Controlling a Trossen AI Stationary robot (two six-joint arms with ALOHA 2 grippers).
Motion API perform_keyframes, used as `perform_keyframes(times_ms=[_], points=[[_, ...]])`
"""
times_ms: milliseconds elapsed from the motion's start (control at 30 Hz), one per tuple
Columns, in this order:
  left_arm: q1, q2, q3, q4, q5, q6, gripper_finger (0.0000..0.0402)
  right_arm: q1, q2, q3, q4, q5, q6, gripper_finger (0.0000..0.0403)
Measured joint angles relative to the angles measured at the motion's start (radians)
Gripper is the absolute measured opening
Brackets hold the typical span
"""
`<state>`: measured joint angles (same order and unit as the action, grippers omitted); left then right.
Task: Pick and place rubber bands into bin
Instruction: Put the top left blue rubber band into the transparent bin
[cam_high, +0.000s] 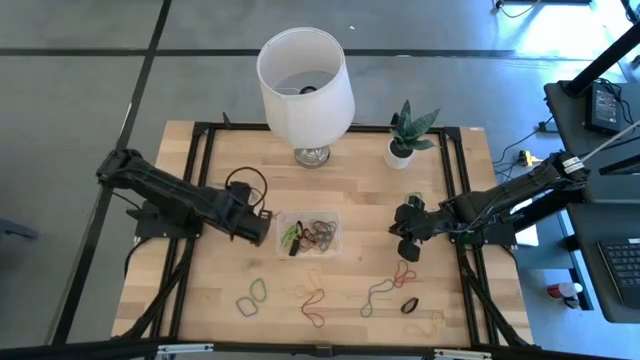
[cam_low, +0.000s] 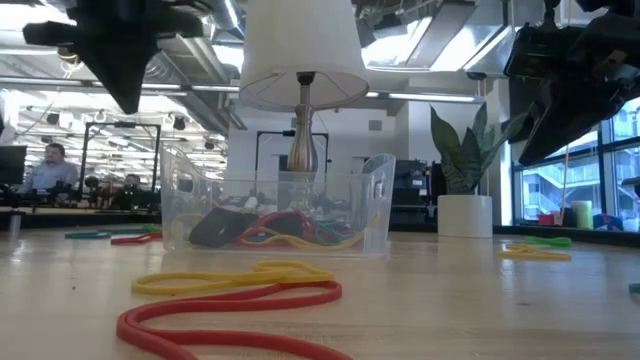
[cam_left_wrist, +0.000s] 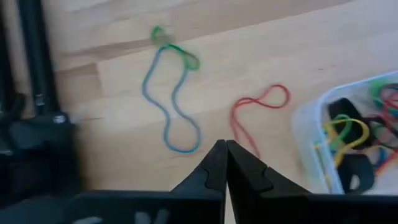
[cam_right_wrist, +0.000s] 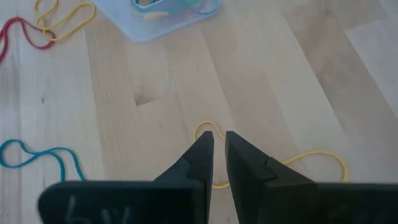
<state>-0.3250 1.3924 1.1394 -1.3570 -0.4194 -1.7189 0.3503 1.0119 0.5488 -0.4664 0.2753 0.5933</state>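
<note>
So the left gripper (cam_high: 262, 226) sits pinched together, empty, just beside the bin (cam_high: 332, 216); the right gripper (cam_right_wrist: 218, 149) hangs slightly parted over a yellow rubber band (cam_right_wrist: 323, 155).

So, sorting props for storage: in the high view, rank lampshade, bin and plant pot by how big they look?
1. Lampshade, though it stands nearer the overhead camera, which inflates it.
2. Bin, holding rubber bands.
3. Plant pot, clearly smallest.

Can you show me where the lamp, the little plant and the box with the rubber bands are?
lampshade (cam_high: 305, 75): high view, white side.
plant (cam_high: 410, 127): high view, green leaves.
bin (cam_high: 334, 232): high view, clear right rim.
</note>
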Motion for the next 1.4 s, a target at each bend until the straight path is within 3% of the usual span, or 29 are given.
perform_keyframes(times_ms=[133, 267, 433, 633, 767, 1067, 1167, 1300, 1400], points=[[0.001, 0.001, -0.026, -0.027, 0.003, -0.089, 0.0002, 0.0, 0.0, 0.0, 0.001, 0.0, -0.004, 0.0046], [0.028, 0.001, -0.105, 0.027, 0.081, -0.127, 0.0014, 0.0, 0.0, 0.0, 0.002, 0.0, -0.003, 0.0046], [0.066, 0.001, -0.237, 0.21, 0.181, -0.11, 0.0066, 0.0, 0.0, 0.0, 0.005, 0.0, -0.003, 0.0046], [0.098, 0.001, -0.375, 0.294, 0.177, -0.198, 0.0134, 0.0, 0.0, 0.0, 0.006, 0.0, 0.001, 0.0046], [0.107, 0.001, -0.429, 0.321, 0.183, -0.207, 0.015, 0.0, 0.0, 0.0, 0.006, -0.009, 0.005, 0.0046], [0.118, 0.012, -0.566, 0.544, 0.196, -0.205, 0.0118, 0.0, 0.0, 0.0, 0.006, -0.015, 0.017, 0.0046], [0.116, 0.02, -0.58, 0.545, 0.206, -0.228, 0.0087, 0.0, 0.0, 0.0, 0.007, -0.015, 0.033, 0.0046], [0.102, 0.022, -0.58, 0.528, 0.204, -0.185, 0.0016, 0.0, 0.0, 0.0, 0.013, -0.015, 0.034, 0.0046], [0.09, 0.028, -0.565, 0.517, 0.195, -0.183, 0.0004, 0.0, 0.0, 0.0, 0.013, -0.015, 0.034, 0.0046]])
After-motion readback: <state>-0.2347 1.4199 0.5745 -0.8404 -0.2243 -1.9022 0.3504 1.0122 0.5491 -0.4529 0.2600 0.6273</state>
